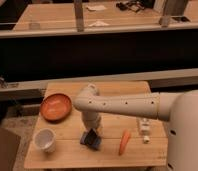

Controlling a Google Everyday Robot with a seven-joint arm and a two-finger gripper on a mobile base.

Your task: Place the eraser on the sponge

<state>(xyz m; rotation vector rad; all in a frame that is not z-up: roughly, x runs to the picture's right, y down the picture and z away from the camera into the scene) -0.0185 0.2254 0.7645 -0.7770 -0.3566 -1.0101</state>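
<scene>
one arm (123, 105) bends down, its end effector (90, 132) low over the sponge (94, 142).

Blue sponge (96, 143) flat below tool (91, 131); black eraser (86, 137) seemingly atop.

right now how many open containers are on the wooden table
2. An orange-red bowl sits back left on the table; a white cup stands nearer, at the front left corner. The gripper is down at the blue sponge, mid-table; the arm might hide something small.
</scene>
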